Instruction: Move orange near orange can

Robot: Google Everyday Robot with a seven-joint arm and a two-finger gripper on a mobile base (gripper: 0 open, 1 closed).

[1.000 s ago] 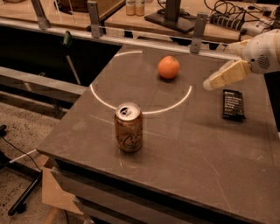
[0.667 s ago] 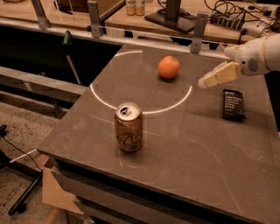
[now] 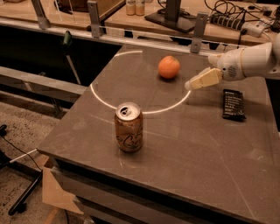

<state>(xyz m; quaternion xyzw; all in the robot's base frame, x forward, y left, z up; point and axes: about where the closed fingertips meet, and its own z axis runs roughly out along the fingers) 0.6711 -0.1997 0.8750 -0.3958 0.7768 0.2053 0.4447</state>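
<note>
The orange [image 3: 169, 67], a round smooth fruit, sits toward the back of the dark table [image 3: 210, 144], just inside a white circle marked on it. The orange can [image 3: 129, 127] stands upright near the table's front left, with a silver top and dark script on its side. My gripper [image 3: 190, 85] comes in from the right on a white arm, its cream fingers pointing left. It hovers just right of the orange and a little nearer the front, apart from it and holding nothing.
A flat black rectangular snack packet [image 3: 233, 104] lies on the table's right side under the arm. A metal rail with posts [image 3: 197, 27] runs along the table's back edge. Behind it is a bench with cables and bottles [image 3: 134, 7]. The floor drops off at left.
My gripper has moved left and down, closing most of the distance to the orange. The orange, the can and the black snack packet have not moved.
</note>
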